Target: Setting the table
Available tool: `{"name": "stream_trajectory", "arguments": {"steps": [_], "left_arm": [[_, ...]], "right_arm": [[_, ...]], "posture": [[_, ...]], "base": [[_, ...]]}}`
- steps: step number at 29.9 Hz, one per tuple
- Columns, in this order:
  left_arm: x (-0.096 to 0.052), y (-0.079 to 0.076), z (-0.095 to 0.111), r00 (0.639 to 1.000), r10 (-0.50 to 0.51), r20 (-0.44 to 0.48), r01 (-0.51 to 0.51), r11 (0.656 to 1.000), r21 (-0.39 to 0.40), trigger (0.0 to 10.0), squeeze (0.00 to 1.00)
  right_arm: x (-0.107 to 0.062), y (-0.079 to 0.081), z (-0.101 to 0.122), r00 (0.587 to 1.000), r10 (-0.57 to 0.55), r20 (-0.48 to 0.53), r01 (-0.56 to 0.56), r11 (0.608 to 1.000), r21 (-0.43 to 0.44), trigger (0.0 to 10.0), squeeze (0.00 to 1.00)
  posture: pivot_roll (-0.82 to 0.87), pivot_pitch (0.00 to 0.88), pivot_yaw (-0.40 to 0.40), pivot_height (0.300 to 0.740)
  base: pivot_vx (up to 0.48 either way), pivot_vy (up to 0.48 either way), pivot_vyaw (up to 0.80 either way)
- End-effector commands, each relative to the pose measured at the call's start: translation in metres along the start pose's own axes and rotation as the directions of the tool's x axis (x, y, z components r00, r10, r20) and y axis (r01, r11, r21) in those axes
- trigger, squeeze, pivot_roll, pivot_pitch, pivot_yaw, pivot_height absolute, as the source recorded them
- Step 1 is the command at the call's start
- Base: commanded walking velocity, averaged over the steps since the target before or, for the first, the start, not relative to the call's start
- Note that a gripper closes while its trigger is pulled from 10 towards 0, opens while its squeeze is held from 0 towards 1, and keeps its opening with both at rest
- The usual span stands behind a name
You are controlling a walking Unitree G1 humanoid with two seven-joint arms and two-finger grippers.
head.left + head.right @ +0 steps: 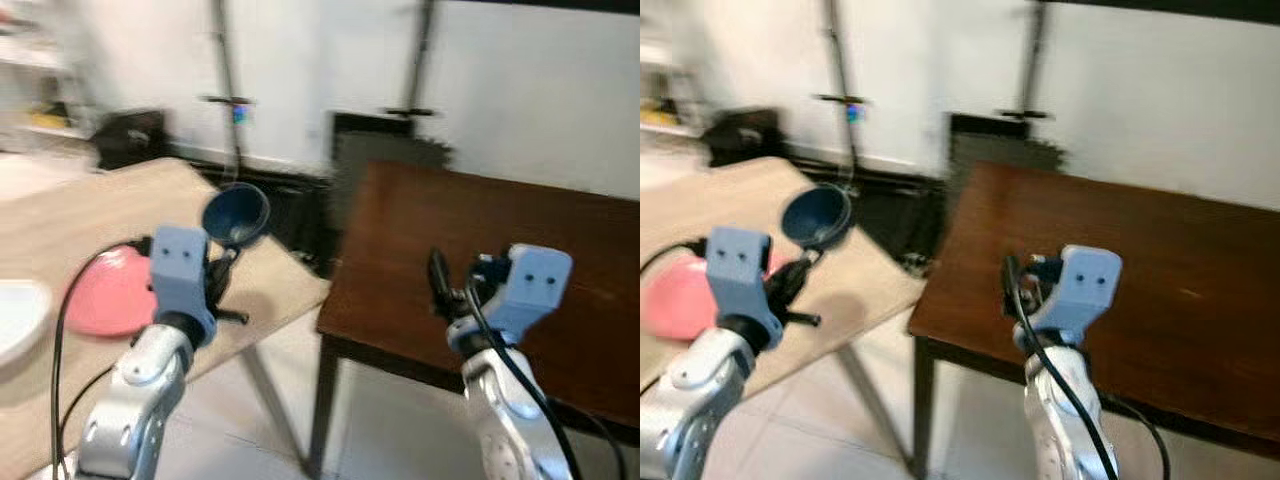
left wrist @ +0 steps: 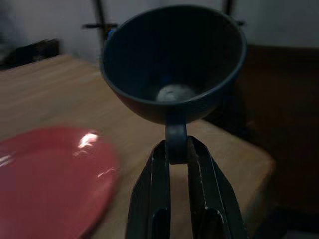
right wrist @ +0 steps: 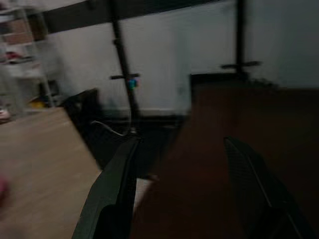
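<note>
- Left pincer (image 2: 177, 149) clamped on the handle of the dark blue cup (image 1: 236, 213), black fingers (image 2: 152, 184) squeezed tight on both sides.
- Cup held up in the air, tipped slightly so the open mouth faces up and back, handle pointing back down at the pincer.
- Right pincer (image 3: 179, 179) with fingers spread wide, holding nothing, hanging just over the near edge of the dark brown surface (image 1: 560, 260).
- Below the cup, the light wooden surface (image 1: 90, 210), with a pink plate (image 1: 105, 290) lying flat and a bit of a white dish (image 1: 20, 315) at the left edge.
- Dark brown surface bare, off to the right of the cup, with a gap of floor in between.
- Probably the step in hand: carrying the cup over to set it down.
- Left arm has the cup, so no swing or turn to the right looks needed to reach the light wooden surface.
- Cup is already about upright, mouth up, so it shouldn't roll on landing.
</note>
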State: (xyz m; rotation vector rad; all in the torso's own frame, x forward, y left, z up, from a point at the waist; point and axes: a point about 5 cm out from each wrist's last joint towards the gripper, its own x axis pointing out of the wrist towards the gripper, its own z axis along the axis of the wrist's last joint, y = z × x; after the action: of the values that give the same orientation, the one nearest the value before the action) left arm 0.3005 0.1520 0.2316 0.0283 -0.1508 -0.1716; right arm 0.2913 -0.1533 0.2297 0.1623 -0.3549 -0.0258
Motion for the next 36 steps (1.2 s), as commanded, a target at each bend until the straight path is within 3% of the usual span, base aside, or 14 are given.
{"name": "stream_trajectory", "arguments": {"steps": [1,8,23,36], "left_arm": [[-0.0010,-0.0029,0.0000,1.000,-0.014,0.008,0.014,1.000,0.006,10.0,0.00],[-0.0007,0.0013,-0.0021,1.000,0.012,-0.008,-0.012,1.000,-0.004,10.0,0.00],[0.0000,0.0053,-0.0029,0.999,0.032,-0.015,-0.032,0.999,-0.011,10.0,0.00],[0.0009,0.0048,-0.0033,0.999,0.032,-0.019,-0.032,0.999,-0.015,10.0,0.00]], "right_arm": [[-0.0013,-0.0018,-0.0012,1.000,-0.012,-0.007,0.012,1.000,-0.005,10.0,0.00],[-0.0005,-0.0016,-0.0012,1.000,-0.012,-0.006,0.012,1.000,-0.003,10.0,0.00],[-0.0013,-0.0016,-0.0022,1.000,-0.017,-0.011,0.017,1.000,-0.004,10.0,0.00],[-0.0020,-0.0021,-0.0026,1.000,-0.018,-0.011,0.018,1.000,0.006,10.0,0.00]], "posture": [[0.05,0.025,-0.024,0.740],[0.05,0.026,-0.025,0.740],[0.05,0.029,-0.022,0.740],[0.05,0.029,-0.022,0.740]], "base": [[0.000,0.000,0.80],[0.000,0.000,0.80],[0.000,0.469,0.80],[0.000,0.480,0.00]]}}
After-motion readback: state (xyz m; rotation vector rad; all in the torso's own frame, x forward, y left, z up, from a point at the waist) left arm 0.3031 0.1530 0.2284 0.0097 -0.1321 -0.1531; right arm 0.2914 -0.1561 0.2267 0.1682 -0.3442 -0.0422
